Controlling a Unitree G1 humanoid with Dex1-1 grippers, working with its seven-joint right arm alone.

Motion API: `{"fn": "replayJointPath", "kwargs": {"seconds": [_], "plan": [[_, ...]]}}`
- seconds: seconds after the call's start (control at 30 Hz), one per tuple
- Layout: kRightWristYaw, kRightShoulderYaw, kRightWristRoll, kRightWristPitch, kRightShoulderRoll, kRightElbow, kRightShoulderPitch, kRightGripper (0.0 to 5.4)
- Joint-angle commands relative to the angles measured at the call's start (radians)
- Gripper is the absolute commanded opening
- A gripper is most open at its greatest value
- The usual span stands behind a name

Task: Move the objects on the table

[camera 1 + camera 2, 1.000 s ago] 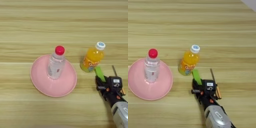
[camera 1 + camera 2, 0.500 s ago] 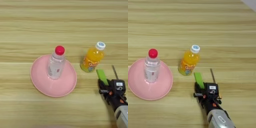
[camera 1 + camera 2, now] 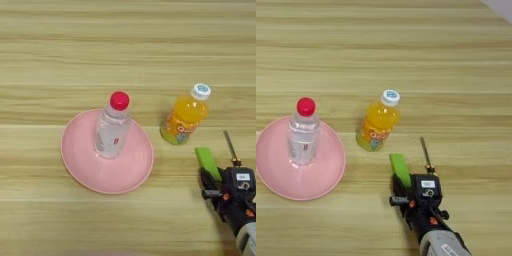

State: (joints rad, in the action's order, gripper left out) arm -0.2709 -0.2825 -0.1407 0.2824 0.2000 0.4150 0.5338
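Light wood table (image 3: 60, 45) with stripey grain. Sitting right on it: a pink plate (image 3: 135, 172) and an orange juice bottle (image 3: 186, 118) standing off to the plate's right, not touching it. A flat green block (image 3: 400, 169) is held in the pincer further right of the plate, just past the juice bottle.

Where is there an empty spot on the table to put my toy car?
The whole far half of the table, beyond the water bottle and juice bottle, is bare. So is the near strip below the pink plate. It is crowded at the right, where juice bottle, green block and pincer sit close together.
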Motion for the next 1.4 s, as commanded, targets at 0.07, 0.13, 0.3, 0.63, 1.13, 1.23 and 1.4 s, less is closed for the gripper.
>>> {"fn": "replayJointPath", "kwargs": {"seconds": [0.07,0.13,0.3,0.63,1.13,1.23,1.4], "plan": [[-0.011,0.005,-0.010,0.020,0.024,0.123,0.020,1.38],[-0.015,0.010,-0.012,0.032,0.022,0.153,0.029,1.38],[-0.022,0.013,-0.021,0.057,0.019,0.212,0.040,1.38],[-0.040,0.049,-0.016,0.067,0.018,0.269,0.066,1.38],[-0.019,0.132,0.005,0.101,0.010,0.332,0.016,1.38],[-0.014,0.148,0.008,0.108,0.006,0.336,0.006,1.38],[0.006,0.204,0.025,0.110,-0.005,0.322,-0.028,1.38]]}}
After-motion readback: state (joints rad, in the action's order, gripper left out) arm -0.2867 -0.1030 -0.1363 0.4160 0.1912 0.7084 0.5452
